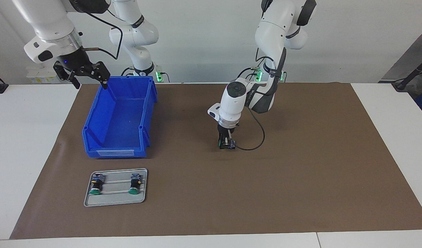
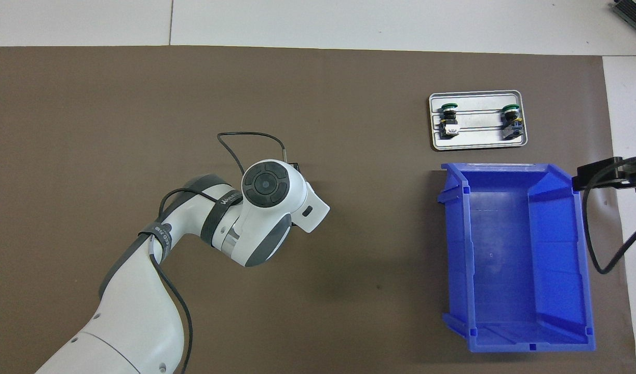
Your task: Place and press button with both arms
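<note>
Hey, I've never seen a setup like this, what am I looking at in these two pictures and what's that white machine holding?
These are two white robot arms at a table covered by a brown mat. One picture is taken from across the table, facing the robots; the other looks steeply down from above their end.

The left gripper is down at the mat near the middle, around a small push button with a green cap. Whether its fingers have fully closed on the button cannot be told. In the overhead picture the arm's wrist hides that button.

The right gripper waits in the air, open, over the nearer corner of an empty blue bin at the right arm's end of the table.

Farther from the robots than the bin lies a grey tray holding two more buttons lying on their sides.
</note>
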Controlling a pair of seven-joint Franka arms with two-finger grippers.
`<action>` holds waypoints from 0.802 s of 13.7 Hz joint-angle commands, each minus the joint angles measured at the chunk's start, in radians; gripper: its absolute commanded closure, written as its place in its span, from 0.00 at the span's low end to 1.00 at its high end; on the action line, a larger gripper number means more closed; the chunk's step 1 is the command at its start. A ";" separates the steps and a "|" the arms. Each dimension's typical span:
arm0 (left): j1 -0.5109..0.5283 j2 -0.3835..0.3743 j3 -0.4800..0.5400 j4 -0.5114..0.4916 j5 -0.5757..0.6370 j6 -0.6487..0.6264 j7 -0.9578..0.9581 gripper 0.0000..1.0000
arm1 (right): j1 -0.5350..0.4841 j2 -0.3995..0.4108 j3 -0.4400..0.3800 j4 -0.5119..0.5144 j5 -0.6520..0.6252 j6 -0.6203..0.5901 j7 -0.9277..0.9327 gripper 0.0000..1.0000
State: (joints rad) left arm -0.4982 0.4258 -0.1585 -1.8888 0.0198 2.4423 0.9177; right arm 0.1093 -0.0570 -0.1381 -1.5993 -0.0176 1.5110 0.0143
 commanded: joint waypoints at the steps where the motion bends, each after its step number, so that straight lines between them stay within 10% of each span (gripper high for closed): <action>1: -0.005 -0.002 0.013 -0.004 0.020 0.015 -0.010 0.89 | -0.002 -0.023 0.002 -0.021 0.018 -0.008 0.016 0.00; 5: 0.029 0.025 0.008 0.075 -0.024 -0.043 -0.010 0.87 | -0.002 -0.023 0.002 -0.022 0.018 -0.008 0.016 0.00; 11: 0.131 0.021 -0.003 0.112 -0.421 -0.032 0.153 0.84 | -0.002 -0.023 0.002 -0.021 0.018 -0.006 0.016 0.00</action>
State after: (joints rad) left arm -0.4094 0.4407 -0.1488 -1.7980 -0.2927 2.4266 0.9941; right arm 0.1094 -0.0571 -0.1381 -1.5993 -0.0176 1.5110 0.0143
